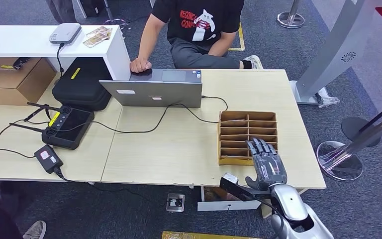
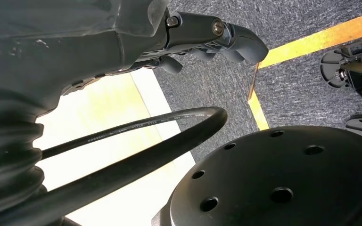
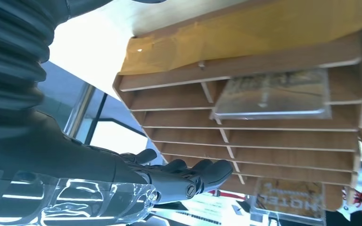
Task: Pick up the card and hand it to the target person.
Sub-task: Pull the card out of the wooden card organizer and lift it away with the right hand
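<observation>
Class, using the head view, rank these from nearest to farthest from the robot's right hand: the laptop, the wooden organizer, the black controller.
1. Organizer: just in front of the right hand.
2. Laptop: mid-table, in front of the person.
3. Controller: far left of the table.

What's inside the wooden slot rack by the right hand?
The rack holds a card in one slot; another card sits at its far end. Other slots look empty; the right hand covers some.

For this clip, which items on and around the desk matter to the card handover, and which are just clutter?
Job:
right robot hand, open, at the rack
rack of wooden slots
card in a slot
seated person behind the desk

Lying about:
laptop
black case
controller
cardboard box
stool
</observation>
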Available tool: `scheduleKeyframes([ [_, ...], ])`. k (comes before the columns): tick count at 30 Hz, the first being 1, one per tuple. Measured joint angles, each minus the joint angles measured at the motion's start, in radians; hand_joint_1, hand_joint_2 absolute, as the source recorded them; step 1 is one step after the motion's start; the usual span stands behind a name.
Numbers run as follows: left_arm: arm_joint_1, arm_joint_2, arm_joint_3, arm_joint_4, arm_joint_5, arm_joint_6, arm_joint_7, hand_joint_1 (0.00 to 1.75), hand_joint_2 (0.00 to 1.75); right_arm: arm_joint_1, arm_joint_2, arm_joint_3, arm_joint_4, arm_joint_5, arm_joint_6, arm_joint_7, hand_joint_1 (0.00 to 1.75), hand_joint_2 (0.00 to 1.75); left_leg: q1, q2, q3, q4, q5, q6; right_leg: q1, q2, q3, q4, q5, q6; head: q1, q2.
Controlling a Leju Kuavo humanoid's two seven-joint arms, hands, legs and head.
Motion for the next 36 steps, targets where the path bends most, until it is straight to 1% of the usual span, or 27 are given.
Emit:
scheduleKeyframes([
  [11,-0.002,0.000,0.000,0.000,-0.012,0.000,0.010,0.00,1.75,-0.036,0.057,0.000,0.019,0.000,0.007,-0.009,0.00,1.75,0.000,0.000,0.000,0.000,0.000,0.000,0.000,0.000,0.000,0.000,0.000,0.000,0.000,0.000],
  [20,-0.005,0.003,0.000,0.000,-0.023,-0.003,0.012,0.00,1.75,-0.044,0.070,0.000,0.030,0.000,0.009,-0.008,0.00,1.75,0.000,0.000,0.000,0.000,0.000,0.000,0.000,0.000,0.000,0.000,0.000,0.000,0.000,0.000],
  [24,-0.006,0.003,0.000,0.000,-0.023,-0.003,0.012,0.00,1.75,-0.048,0.074,0.000,0.035,0.001,0.009,-0.008,0.03,1.75,0.000,0.000,0.000,0.000,0.000,0.000,0.000,0.000,0.000,0.000,0.000,0.000,0.000,0.000],
  [33,-0.006,0.003,0.000,0.000,-0.012,0.000,0.013,0.00,1.75,-0.056,0.091,0.000,0.045,0.012,0.006,-0.015,0.00,1.75,0.000,0.000,0.000,0.000,0.000,0.000,0.000,0.000,0.000,0.000,0.000,0.000,0.000,0.000],
  [36,-0.006,0.003,0.000,0.000,-0.009,0.000,0.012,0.00,1.75,-0.059,0.095,0.000,0.049,0.012,0.004,-0.017,0.03,1.75,0.000,0.000,0.000,0.000,0.000,0.000,0.000,0.000,0.000,0.000,0.000,0.000,0.000,0.000],
])
